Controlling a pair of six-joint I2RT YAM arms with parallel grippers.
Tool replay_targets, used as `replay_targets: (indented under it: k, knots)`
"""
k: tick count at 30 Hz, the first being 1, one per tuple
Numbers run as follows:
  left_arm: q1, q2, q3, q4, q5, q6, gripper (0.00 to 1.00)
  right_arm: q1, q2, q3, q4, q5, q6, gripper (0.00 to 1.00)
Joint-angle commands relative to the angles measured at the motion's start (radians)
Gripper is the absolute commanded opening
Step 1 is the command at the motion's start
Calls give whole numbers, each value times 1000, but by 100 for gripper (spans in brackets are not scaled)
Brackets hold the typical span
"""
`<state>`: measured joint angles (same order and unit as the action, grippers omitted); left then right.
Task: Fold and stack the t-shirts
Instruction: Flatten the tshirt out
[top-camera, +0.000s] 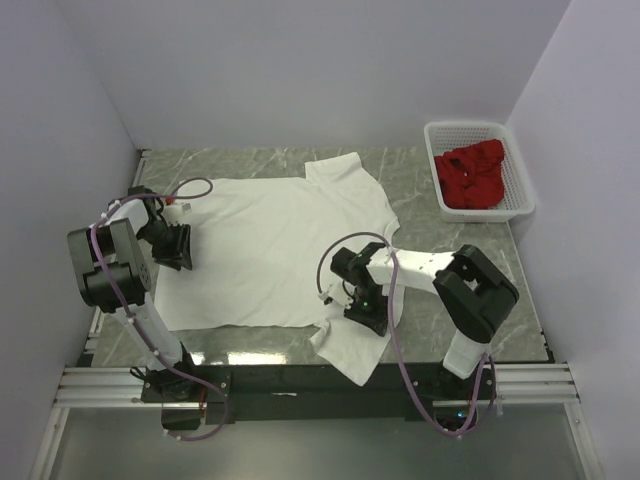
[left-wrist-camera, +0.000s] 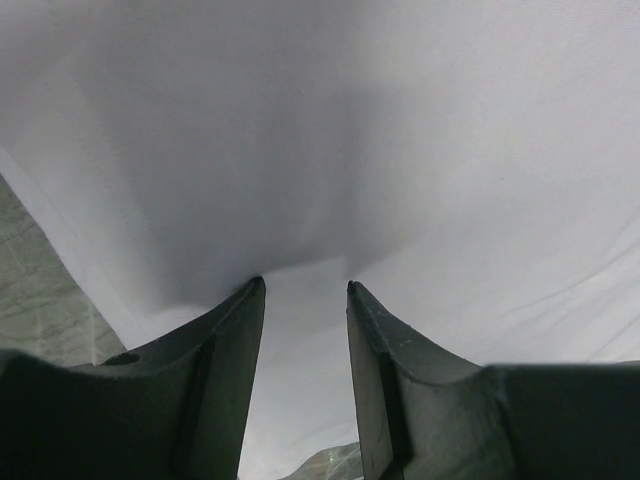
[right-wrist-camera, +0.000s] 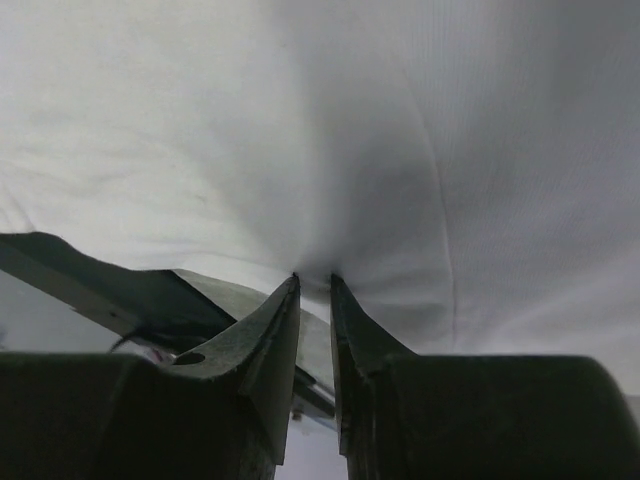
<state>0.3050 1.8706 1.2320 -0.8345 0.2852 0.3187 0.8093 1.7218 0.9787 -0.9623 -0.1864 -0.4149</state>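
The white t-shirt (top-camera: 270, 250) lies spread flat on the marble table, one sleeve hanging over the near edge. My left gripper (top-camera: 178, 246) is at its left edge. In the left wrist view the fingertips (left-wrist-camera: 255, 288) press into the white t-shirt (left-wrist-camera: 400, 150), with the cloth lying flat in the gap between them. My right gripper (top-camera: 366, 310) is at the shirt's near right part. Its jaws stand almost together, with the white t-shirt (right-wrist-camera: 400, 130) just under the tips. The red t-shirt (top-camera: 472, 176) lies crumpled in the basket.
The white slotted basket (top-camera: 520, 165) stands at the back right against the wall. Side walls close in the table left and right. A metal rail (top-camera: 300, 385) runs along the near edge by the arm bases. Bare marble (top-camera: 420, 200) shows right of the shirt.
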Motion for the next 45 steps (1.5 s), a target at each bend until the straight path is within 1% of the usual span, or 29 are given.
replay_targets:
  k: [1,4,6,7,9,11,12,13,14,16,17,19,20,22,24,27,30,33,37,39,40,41,43,44,45]
  knots:
    - [11,41,11,44,-47,11,46,-1,-5,-57,-96,102,-100,26]
    - [11,44,21,38,-50,19,46,4,-59,-86,-130,85,-143,27]
    - [13,36,27,29,-47,28,46,5,-105,-61,-159,47,-174,27]
    - [19,32,29,17,-34,40,46,4,-120,-19,-194,-23,-188,27]
    - [25,-4,38,-14,27,84,47,-1,-191,35,-223,-93,-228,29]
    - [29,-60,50,-51,107,112,48,-31,-238,125,-222,-161,-240,31]
    - [31,-79,57,-63,130,146,49,-50,-240,155,-198,-169,-222,31]
    - [29,-96,63,-67,143,149,50,-79,-232,184,-182,-173,-205,31]
    - [29,-120,76,-64,160,149,50,-135,-191,237,-173,-173,-181,31]
    - [29,-125,92,-66,175,137,51,-212,-128,288,-141,-159,-145,31]
    - [29,-114,109,-67,180,129,51,-281,-57,337,-136,-151,-121,30]
    - [26,-91,124,-72,183,112,51,-335,8,394,-112,-119,-96,30]
    - [28,-73,126,-77,181,108,51,-358,66,411,-104,-105,-88,30]
    - [28,-65,106,-58,149,97,50,-427,131,451,-82,-67,-76,30]
    - [26,-65,86,-46,123,97,50,-444,165,472,-81,-47,-71,30]
    - [26,-65,41,-38,92,95,50,-449,194,468,-66,-16,-79,30]
    - [28,-79,-23,-23,57,99,50,-449,199,416,-56,8,-87,30]
    - [37,-97,-83,-18,29,108,49,-450,199,323,-61,19,-96,30]
    - [46,-134,-155,-32,8,125,49,-438,145,235,-59,-10,-102,30]
    - [48,-148,-166,-41,2,138,49,-437,125,232,-88,-36,-110,30]
    - [49,-155,-157,-51,8,141,49,-438,108,245,-101,-57,-116,30]
    - [51,-160,-140,-87,43,154,48,-446,102,303,-133,-100,-120,30]
    - [49,-163,-45,-126,101,166,49,-475,101,401,-171,-174,-124,31]
    - [51,-160,2,-150,138,163,51,-508,107,460,-185,-209,-114,32]
    - [51,-153,103,-158,207,158,52,-533,114,586,-194,-278,-104,33]
